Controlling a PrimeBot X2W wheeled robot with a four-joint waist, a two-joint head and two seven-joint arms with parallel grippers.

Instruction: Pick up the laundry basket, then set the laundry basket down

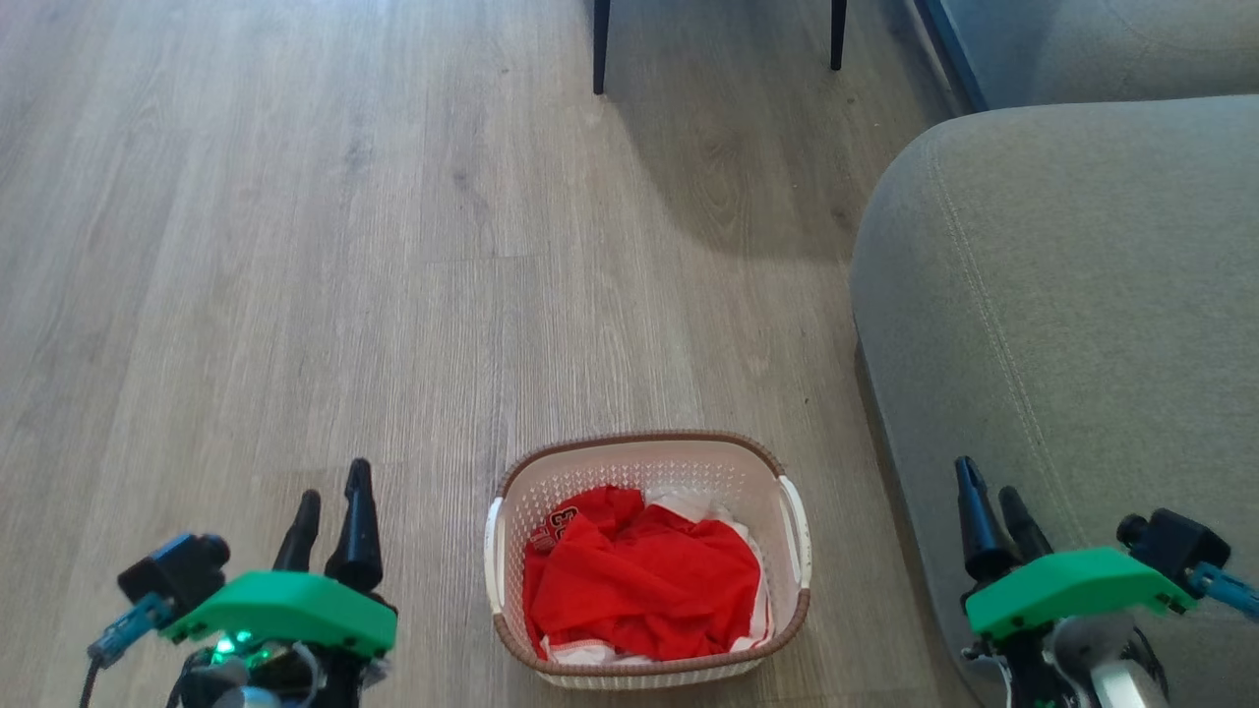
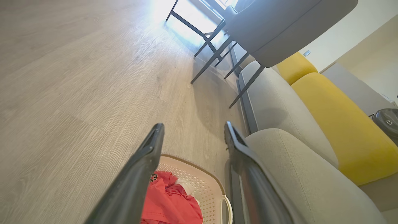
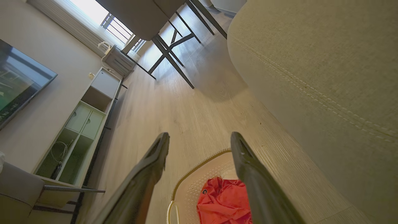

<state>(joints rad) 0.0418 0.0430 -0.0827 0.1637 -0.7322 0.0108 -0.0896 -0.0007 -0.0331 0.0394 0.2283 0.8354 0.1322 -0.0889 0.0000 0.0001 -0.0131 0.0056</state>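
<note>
Now: left end effector [image 1: 334, 484] is spread, its two dark fingers well apart with nothing between them. It hangs over bare floor [image 1: 295, 246] and touches nothing. Right end effector [image 1: 989, 479] is likewise spread and empty, with the edge of the grey sofa [image 1: 1062, 295] under it.

Laundry basket [image 1: 639, 440] stands upright on the floor between the two end effectors, to the right of the left one and to the left of the right one, clear of both. One white side handle [image 1: 492, 551] faces the left end effector and the other [image 1: 795, 531] faces the right one.

Contents: a crumpled red garment [image 1: 639, 580] on top, with white cloth [image 1: 689, 506] showing at its edges. In each wrist view the basket's far rim sits low between that arm's fingers, apart from them.

The basket's side toward the right end effector is near the sofa, with a strip of floor between.

Further ahead of both end effectors, dark chair legs [image 1: 598, 49] stand on the floor. Beyond the left fingers, yellow cushions [image 2: 335, 124] lie on the sofa. Off to the left of the right fingers, a low open-shelf cabinet [image 3: 80, 124] runs along the wall, with a dark screen [image 3: 18, 84] above it.
</note>
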